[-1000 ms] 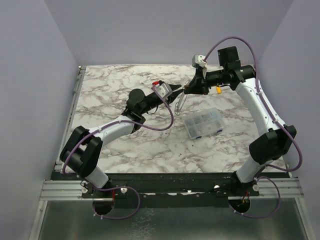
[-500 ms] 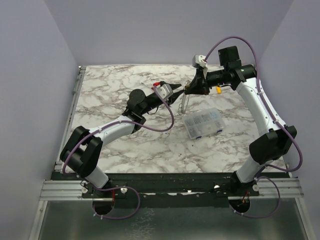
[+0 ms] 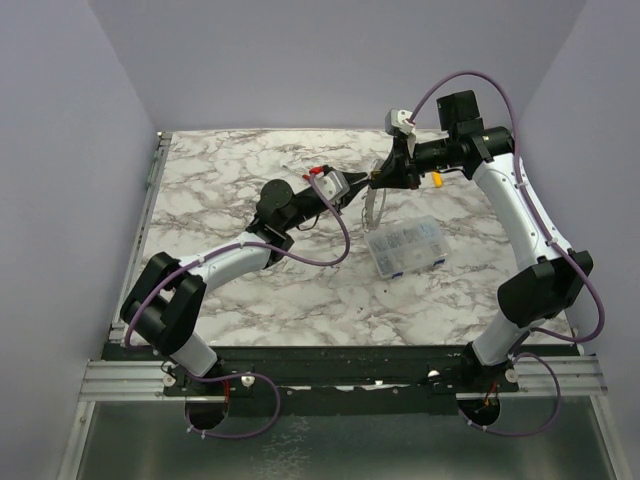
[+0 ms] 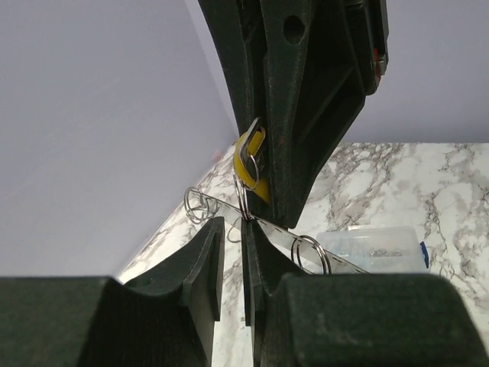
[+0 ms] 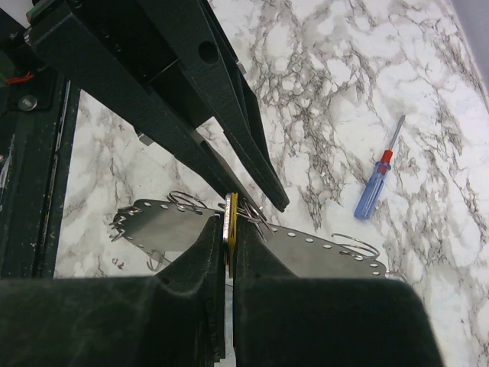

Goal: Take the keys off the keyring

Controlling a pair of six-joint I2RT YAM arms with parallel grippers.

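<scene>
The keyring (image 5: 164,225) is a flat grey metal band with holes along its edge and small wire rings (image 5: 355,246) hooked through them. It is at the far middle of the table (image 3: 220,190), where the two arms meet. From above, the keyring (image 3: 371,208) shows as a slim strip. Its long axis runs from the meeting point of the grippers toward the near side. Its near end points at the far left corner of the clear compartment box (image 3: 405,245), just short of it. In the right wrist view the broad face is turned to the camera and the long axis crosses the frame from left to right, dipping a little at the right.

One yellow key (image 5: 230,218) stands edge-on at the band's middle. The right gripper (image 5: 229,223) has its jaws closed on it, so only a thin sliver shows. From the left wrist the same key (image 4: 248,157) leans at a tilt, and a small wire ring is threaded through it.

The left gripper (image 4: 231,229) comes in from the left. Its jaws stand narrow, with that ring's wire right at the tips. Whether they pinch it cannot be told.

A blue-and-red screwdriver (image 5: 374,183) lies on the marble, well apart from the band.
</scene>
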